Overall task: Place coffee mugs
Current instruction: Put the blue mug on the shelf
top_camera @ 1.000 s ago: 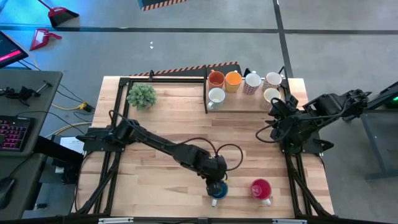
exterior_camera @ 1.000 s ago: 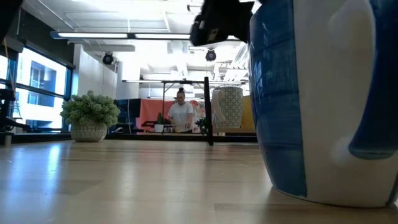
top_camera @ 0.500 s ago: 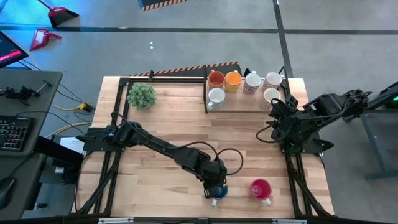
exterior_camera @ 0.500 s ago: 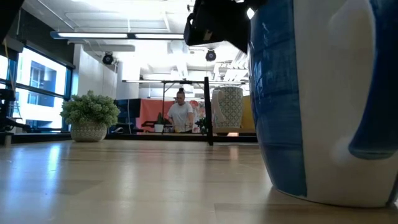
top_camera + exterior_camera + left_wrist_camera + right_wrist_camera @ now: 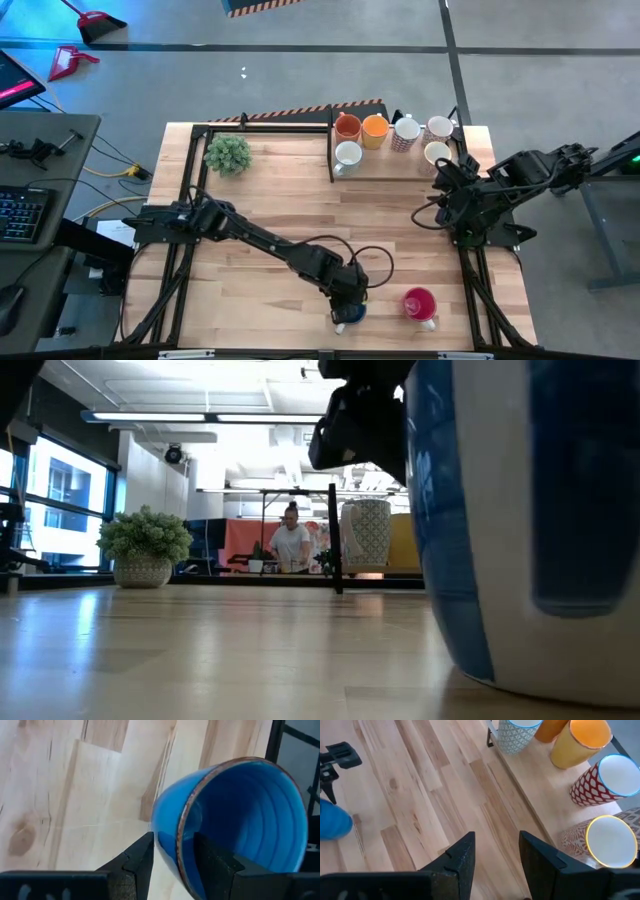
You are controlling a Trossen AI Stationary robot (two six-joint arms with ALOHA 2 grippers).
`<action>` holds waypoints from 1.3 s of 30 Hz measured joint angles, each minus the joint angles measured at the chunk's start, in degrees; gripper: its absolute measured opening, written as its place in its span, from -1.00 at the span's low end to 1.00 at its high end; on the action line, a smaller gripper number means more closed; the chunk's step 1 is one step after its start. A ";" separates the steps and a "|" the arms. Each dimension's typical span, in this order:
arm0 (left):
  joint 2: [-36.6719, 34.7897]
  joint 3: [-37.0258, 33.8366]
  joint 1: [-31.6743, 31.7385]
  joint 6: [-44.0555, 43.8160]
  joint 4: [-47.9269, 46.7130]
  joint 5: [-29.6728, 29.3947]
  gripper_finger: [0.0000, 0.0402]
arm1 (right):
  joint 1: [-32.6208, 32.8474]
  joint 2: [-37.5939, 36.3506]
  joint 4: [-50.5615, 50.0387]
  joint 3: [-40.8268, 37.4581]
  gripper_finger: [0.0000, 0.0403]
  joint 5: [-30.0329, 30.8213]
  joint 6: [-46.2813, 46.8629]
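Note:
The blue mug [image 5: 349, 314] stands near the table's near edge and fills the right of the low view [image 5: 520, 530]. My left gripper [image 5: 345, 296] is down on it, not yet shut on its wall [image 5: 172, 852]. The red-pink mug [image 5: 420, 303] stands upright to the right of it. Six more mugs, among them two orange [image 5: 347, 126] [image 5: 374, 127] and a white one [image 5: 347, 155], stand on the raised board at the far right [image 5: 555, 795]. My right gripper [image 5: 495, 842] is open and waits over the table's right side, touching nothing. My left gripper straddles the blue mug's wall at the rim [image 5: 181, 840], one finger [image 5: 215, 862] inside the mug and one finger [image 5: 140, 857] outside. It comes from above, slanting down. The mug's base rests on the table [image 5: 540, 680].
A small green potted plant [image 5: 228, 153] stands at the far left of the table [image 5: 145, 545]. A black frame post [image 5: 331, 150] borders the mug board. Bare wood lies between plant and mugs [image 5: 260, 200]. A person [image 5: 291, 540] shows in the room beyond.
My left gripper has moved toward the table's near edge and down onto the blue mug, straddling its wall. The mug has turned about on the table: in the low view its handle has swung from the right side toward the camera.

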 joint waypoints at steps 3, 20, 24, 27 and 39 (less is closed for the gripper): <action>0.01 0.00 0.14 0.73 0.02 -0.25 -0.37 | 0.02 -0.03 -0.04 0.00 -0.36 -0.35 0.00; 0.02 -0.11 1.18 9.66 2.86 -3.71 -0.94 | 0.01 -0.05 -0.99 0.00 -0.36 -0.34 -1.51; 0.03 -0.11 1.74 12.07 5.09 -6.12 -0.97 | 0.01 -0.05 -1.18 0.00 -0.36 -0.33 -1.53; 0.03 -0.11 3.16 13.92 7.54 -6.14 -0.97 | 0.02 -0.05 -1.18 0.00 -0.36 -0.33 -1.53; -0.96 12.36 12.15 27.63 -8.32 -7.42 -0.98 | 0.01 -0.03 -1.18 0.00 -0.36 0.40 -1.55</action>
